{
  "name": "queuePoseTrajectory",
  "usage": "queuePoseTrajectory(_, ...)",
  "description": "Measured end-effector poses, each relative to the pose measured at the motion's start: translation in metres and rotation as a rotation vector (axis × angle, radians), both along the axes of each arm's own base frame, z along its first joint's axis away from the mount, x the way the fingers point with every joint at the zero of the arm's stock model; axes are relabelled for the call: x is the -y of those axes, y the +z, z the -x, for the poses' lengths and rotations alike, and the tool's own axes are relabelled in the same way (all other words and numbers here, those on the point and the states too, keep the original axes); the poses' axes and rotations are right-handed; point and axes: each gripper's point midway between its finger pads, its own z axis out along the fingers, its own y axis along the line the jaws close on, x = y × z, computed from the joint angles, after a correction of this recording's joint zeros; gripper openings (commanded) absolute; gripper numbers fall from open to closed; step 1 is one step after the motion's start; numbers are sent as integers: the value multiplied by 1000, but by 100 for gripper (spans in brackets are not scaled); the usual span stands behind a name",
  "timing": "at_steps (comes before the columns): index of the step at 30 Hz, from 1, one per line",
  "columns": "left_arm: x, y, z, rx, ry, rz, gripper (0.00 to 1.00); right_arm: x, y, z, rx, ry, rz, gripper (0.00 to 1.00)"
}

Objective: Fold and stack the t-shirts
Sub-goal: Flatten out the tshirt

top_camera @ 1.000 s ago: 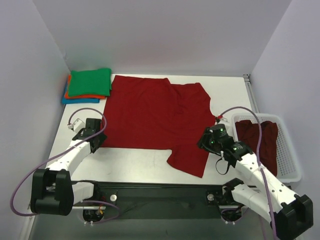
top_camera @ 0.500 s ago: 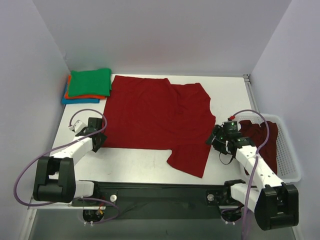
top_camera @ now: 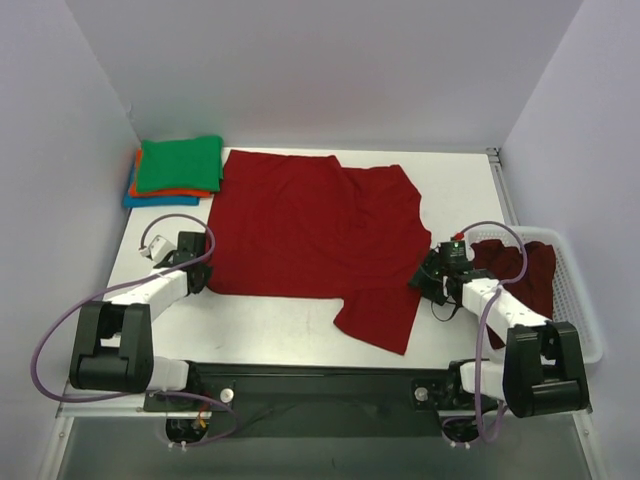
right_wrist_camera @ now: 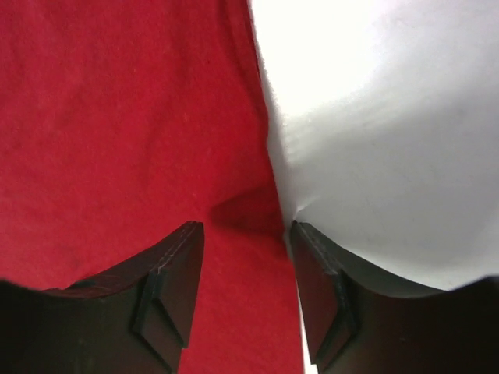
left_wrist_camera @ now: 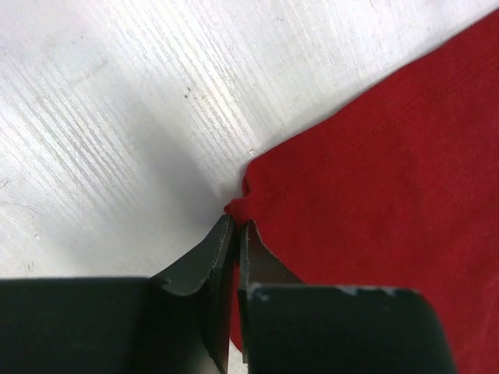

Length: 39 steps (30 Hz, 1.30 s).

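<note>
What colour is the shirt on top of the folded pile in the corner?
The top shirt is green, clearest in the top external view.

from above, the orange shirt (top_camera: 150, 190) and blue shirt (top_camera: 150, 201) show only as thin edges under the green shirt (top_camera: 180, 165). the right arm (top_camera: 500, 300) covers part of the dark red shirt (top_camera: 540, 275) in the basket (top_camera: 590, 310). up close, the corner of the spread red shirt (left_wrist_camera: 374, 195) vanishes between the pinched fingers of the left gripper (left_wrist_camera: 236, 226), and the picture's edges cut the cloth off. by the right gripper (right_wrist_camera: 246, 227), gaping and blurred, i can't tell whether its fingers touch the cloth.
</note>
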Motion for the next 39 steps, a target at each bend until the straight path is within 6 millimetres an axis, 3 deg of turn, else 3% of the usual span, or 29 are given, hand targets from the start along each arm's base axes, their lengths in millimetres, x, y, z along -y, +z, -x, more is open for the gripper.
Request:
queuePoseTrajectory(2, 1, 0, -1, 2, -3, 3, 1, -1, -1, -7, 14, -13, -6, 45)
queuePoseTrajectory(8, 3, 1, -1, 3, -16, 10, 0, 1, -5, -24, 35, -44, -2, 10)
queuePoseTrajectory(10, 4, 3, 1, -1, -27, 14, 0, 1, -6, -27, 37, -47, -1, 3)
queuePoseTrajectory(14, 5, 20, 1, 43, -45, 17, 0, 1, -3, -25, 32, -56, -3, 0)
queuePoseTrajectory(17, 6, 51, -3, 123, -71, 11, 0, 2, 20, -28, 58, -60, 0, 0)
queuePoseTrajectory(19, 6, 81, -10, 189, -93, 1, 0, 1, 54, -39, 129, -62, -6, 0)
queuePoseTrajectory(21, 7, 122, -21, 275, -120, -13, 0, 1, 102, -53, 235, -64, -16, 0)
queuePoseTrajectory(26, 10, 255, -39, 548, -180, -55, 0, 1, 238, -69, 522, -62, -38, 0)
queuePoseTrajectory(29, 10, 340, -32, 718, -203, -83, 0, 4, 309, -58, 660, -64, -50, 0)
queuePoseTrajectory(33, 10, 437, -6, 920, -226, -109, 0, 10, 383, -31, 803, -69, -50, 0)
queuePoseTrajectory(36, 10, 489, 14, 1031, -240, -126, 0, 14, 429, -11, 899, -72, -48, 0)
queuePoseTrajectory(39, 10, 523, 26, 1108, -242, -136, 0, 19, 468, 5, 985, -77, -36, 0)
